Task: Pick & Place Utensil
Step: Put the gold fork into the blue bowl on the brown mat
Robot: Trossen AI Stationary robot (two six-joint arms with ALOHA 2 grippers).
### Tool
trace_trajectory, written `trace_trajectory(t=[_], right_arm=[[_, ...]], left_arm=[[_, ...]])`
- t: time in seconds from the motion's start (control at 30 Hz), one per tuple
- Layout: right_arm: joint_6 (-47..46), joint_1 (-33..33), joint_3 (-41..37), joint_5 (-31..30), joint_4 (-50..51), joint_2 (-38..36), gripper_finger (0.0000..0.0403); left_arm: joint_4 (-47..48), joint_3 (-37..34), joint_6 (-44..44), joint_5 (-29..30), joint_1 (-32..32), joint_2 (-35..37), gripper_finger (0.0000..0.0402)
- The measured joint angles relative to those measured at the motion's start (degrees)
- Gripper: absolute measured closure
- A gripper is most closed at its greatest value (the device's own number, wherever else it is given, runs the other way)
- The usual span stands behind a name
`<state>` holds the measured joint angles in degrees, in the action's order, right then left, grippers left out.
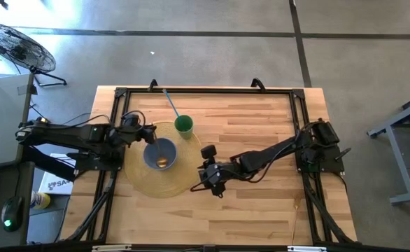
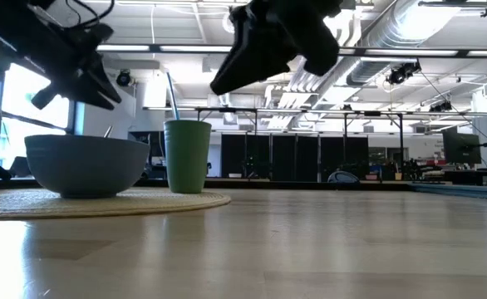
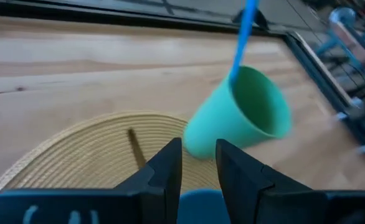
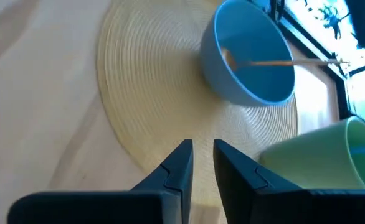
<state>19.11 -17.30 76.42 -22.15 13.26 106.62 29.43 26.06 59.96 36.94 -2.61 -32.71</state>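
Note:
A blue bowl (image 1: 159, 154) stands on a round woven placemat (image 1: 138, 178). A thin-handled spoon (image 4: 257, 61) lies in it, head on the bowl's bottom and handle leaning up to the rim. A green cup (image 1: 184, 126) with a blue straw (image 1: 170, 103) stands upright on the mat's far edge. My left gripper (image 1: 150, 133) hovers over the bowl's far left rim, slightly open with nothing between its fingers (image 3: 198, 165). My right gripper (image 1: 208, 176) hangs above the mat's right edge, pointing at the bowl. Its fingers (image 4: 201, 163) stand a little apart with nothing between them.
A black frame (image 1: 205, 91) runs around the wooden table (image 1: 261, 133), with posts at the far edge. Bare wood lies to the right of the mat and toward the near edge. A fan (image 1: 12, 45) stands on the floor beyond the far left corner.

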Motion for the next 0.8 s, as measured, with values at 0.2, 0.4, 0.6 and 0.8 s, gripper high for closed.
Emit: trace_trajectory(t=[0.2, 0.4, 0.6, 0.8], right_arm=[[-8.1, -1.0, 0.0, 1.8, 8.7, -2.8, 0.0354], [-28.2, -1.1, 0.0, 11.3, 21.0, -4.7, 0.0372], [-52.1, -1.4, 0.0, 19.0, 37.8, -4.8, 0.0384], [-68.4, -5.7, -0.6, 23.3, 52.3, -4.8, 0.0363]], left_arm=[[9.3, 5.3, -0.9, -3.9, 0.0, 1.7, 0.0305], [6.4, 5.9, -8.8, -6.7, 0.0, 2.6, 0.0305], [6.0, 5.9, -12.2, -7.2, 0.0, 2.5, 0.0305], [5.8, 5.9, -15.1, -5.2, 0.0, 2.5, 0.0305]])
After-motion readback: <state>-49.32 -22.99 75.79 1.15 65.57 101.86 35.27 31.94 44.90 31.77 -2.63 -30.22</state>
